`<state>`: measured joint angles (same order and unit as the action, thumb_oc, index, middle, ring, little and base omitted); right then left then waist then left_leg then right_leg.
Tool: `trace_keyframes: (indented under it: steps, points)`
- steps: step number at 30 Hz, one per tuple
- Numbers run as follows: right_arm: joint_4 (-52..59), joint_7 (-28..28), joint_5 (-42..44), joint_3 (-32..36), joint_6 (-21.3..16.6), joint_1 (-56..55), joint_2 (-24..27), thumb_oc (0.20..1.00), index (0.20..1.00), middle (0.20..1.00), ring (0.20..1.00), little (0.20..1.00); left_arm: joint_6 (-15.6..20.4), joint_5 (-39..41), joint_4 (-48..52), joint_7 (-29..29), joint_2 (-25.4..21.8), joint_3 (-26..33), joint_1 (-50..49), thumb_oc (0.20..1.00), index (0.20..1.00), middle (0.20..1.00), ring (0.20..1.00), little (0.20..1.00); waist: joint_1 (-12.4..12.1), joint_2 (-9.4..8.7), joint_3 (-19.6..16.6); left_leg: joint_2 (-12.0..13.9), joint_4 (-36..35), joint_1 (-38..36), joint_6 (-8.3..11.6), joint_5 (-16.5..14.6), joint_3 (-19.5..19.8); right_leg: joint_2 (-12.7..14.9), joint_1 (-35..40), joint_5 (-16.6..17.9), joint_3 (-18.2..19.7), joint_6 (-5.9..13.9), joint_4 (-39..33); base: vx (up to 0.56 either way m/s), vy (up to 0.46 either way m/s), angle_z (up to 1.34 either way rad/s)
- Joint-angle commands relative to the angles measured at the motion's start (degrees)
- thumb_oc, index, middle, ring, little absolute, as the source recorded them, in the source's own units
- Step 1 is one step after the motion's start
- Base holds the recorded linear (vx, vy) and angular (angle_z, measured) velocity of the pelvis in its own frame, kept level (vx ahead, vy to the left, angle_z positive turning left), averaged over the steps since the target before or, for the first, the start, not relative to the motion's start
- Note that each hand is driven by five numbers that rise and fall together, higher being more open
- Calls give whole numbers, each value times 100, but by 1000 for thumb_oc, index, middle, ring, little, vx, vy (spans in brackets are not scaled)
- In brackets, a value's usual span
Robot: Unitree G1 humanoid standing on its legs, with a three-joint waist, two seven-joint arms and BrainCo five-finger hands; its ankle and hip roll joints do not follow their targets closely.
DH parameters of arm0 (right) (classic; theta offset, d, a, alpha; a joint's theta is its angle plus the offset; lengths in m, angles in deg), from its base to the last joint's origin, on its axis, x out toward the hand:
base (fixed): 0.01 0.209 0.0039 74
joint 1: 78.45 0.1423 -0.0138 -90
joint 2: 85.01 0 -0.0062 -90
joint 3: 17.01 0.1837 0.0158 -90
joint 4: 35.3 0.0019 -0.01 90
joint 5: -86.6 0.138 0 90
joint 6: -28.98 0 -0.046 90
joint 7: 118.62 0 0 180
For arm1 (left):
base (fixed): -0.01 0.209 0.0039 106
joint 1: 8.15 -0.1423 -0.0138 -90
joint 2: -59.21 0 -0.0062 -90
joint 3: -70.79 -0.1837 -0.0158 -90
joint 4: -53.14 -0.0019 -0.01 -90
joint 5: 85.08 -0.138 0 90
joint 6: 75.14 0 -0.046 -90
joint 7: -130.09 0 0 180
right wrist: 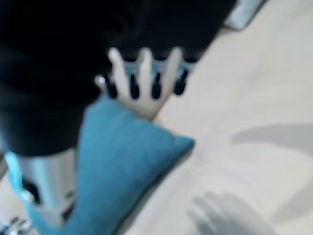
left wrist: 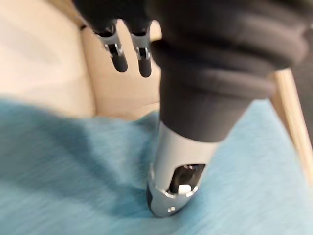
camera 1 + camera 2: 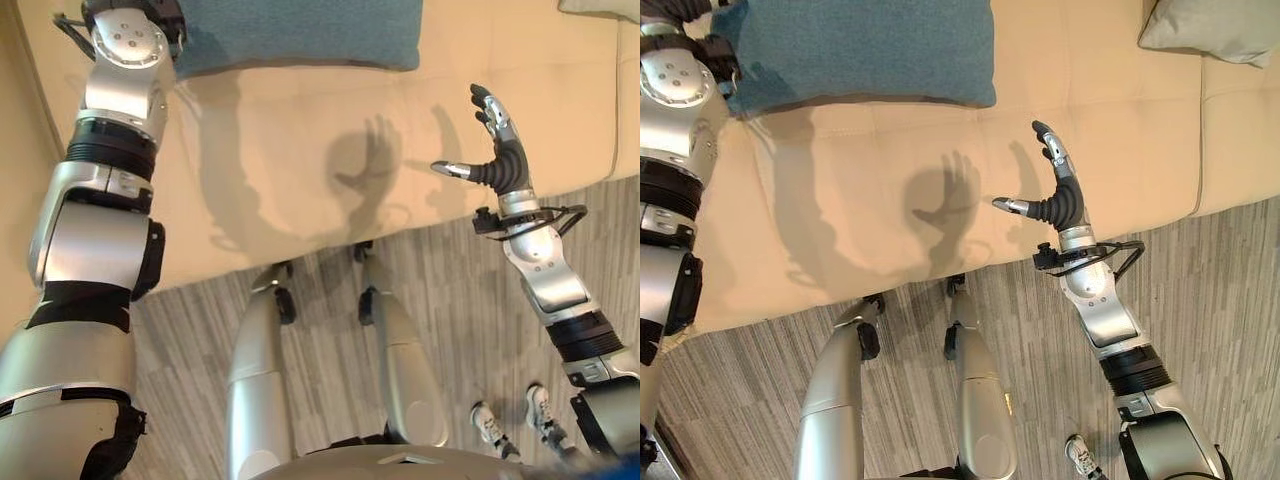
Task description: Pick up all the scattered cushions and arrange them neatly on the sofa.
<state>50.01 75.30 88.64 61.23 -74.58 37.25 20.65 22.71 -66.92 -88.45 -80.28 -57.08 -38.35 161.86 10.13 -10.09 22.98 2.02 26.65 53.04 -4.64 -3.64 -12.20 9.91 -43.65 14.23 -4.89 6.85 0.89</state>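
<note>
A teal cushion lies on the cream sofa seat against the backrest. My left hand is at its left end, the thumb pressing down into the teal fabric and the fingers held straight above its edge. A pale grey cushion rests at the sofa's far right. My right hand hovers open over the seat's front edge, fingers spread, holding nothing. Its straight fingers point toward the teal cushion.
The sofa's armrest rises along the left. Grey plank floor runs in front of the sofa. A person's white shoes stand on the floor at the lower right, close to my right arm.
</note>
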Motion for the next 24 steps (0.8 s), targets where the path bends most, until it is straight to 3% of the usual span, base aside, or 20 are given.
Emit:
trace_keyframes:
  steps: [1, 4, 6, 9, 11, 12, 16, 19, 20, 24]
  points:
    - [300, 2, 54, 449, -410, -230, 207, 1000, 1000, 1000, 1000, 1000, 272, -479, 391, -282, -314, 129, 44, 1000, 1000, 1000, 1000, 1000, -59, 273, -310, -158, -922, -943, 531, -388, 554, 410, 826, -515, -347, 637, 267, 0, 0, 0]
    - [260, -116, 141, 471, -395, -407, 259, 1000, 1000, 1000, 1000, 1000, 413, -393, 774, 39, -717, 290, -558, 1000, 1000, 1000, 1000, 1000, -160, 308, -366, -146, -977, -1119, 552, -328, 541, 407, 967, -608, -388, 599, 266, -18, -24, -2]
    - [-7, -193, 125, 460, -307, -628, 200, 1000, 1000, 1000, 1000, 1000, 561, -281, 1305, 326, -728, 685, -1529, 1000, 1000, 1000, 1000, 1000, -320, 305, -439, -156, -1089, -1370, 570, -279, 558, 393, 1184, -695, -442, 546, 249, -24, -72, 7]
    - [-645, -271, -97, 455, -153, -1274, -32, 1000, 1000, 1000, 1000, 1000, 652, -469, 2213, 849, -77, 1581, -4103, 1000, 1000, 1000, 1000, 1000, -582, 260, -626, -178, -1394, -2043, 596, -181, 619, 360, 1756, -861, -590, 444, 222, 24, -112, 2]
    - [-785, -278, -120, 443, -118, -1387, -99, 1000, 1000, 1000, 1000, 1000, 659, -507, 2364, 976, 47, 1648, -4551, 1000, 1000, 1000, 1000, 1000, -610, 284, -666, -193, -1475, -2190, 597, -155, 642, 352, 1886, -897, -610, 423, 213, 45, -58, 5]
    - [-1016, -310, -204, 492, -59, -1620, -165, 1000, 1000, 1000, 1000, 1000, 685, -595, 2669, 1202, 396, 1726, -5383, 1000, 1000, 1000, 1000, 1000, -703, 313, -737, -219, -1627, -2449, 614, -96, 668, 330, 2124, -986, -675, 383, 184, 56, -63, 30]
    - [-1778, -374, -296, 516, 62, -2009, -317, 1000, 1000, 1000, 1000, 1000, 651, -864, 2688, 1746, 1056, 1529, -6735, 1000, 1000, 1000, 1000, 1000, -852, 439, -930, -231, -1931, -3028, 652, 37, 786, 283, 2651, -1172, -835, 307, 146, 56, -57, 30]
    - [-2206, -439, -334, 478, 105, -2163, -368, 1000, 1000, 1000, 1000, 1000, 620, -1147, 2525, 1927, 1263, 1317, -7180, 1000, 1000, 1000, 1000, 1000, -886, 501, -1024, -211, -2111, -3323, 671, 85, 857, 240, 2922, -1270, -927, 277, 129, 26, -74, 20]
    - [-2607, -432, -474, 376, 196, -2282, -428, 1000, 1000, 1000, 1000, 1000, 541, -1093, 2136, 2052, 1618, 1222, -7556, 1000, 1000, 1000, 1000, 1000, -935, 564, -1110, -177, -2197, -3568, 676, 122, 918, 199, 3145, -1382, -1030, 232, 148, -3, -85, 29]
    - [-3434, -457, -545, 215, 265, -2293, -603, 1000, 1000, 1000, 1000, 1000, 439, -1517, 1324, 2199, 1887, 888, -7846, 1000, 1000, 1000, 1000, 1000, -980, 632, -1238, -127, -2415, -3938, 687, 211, 994, 134, 3454, -1524, -1117, 181, 177, -11, -67, 20]
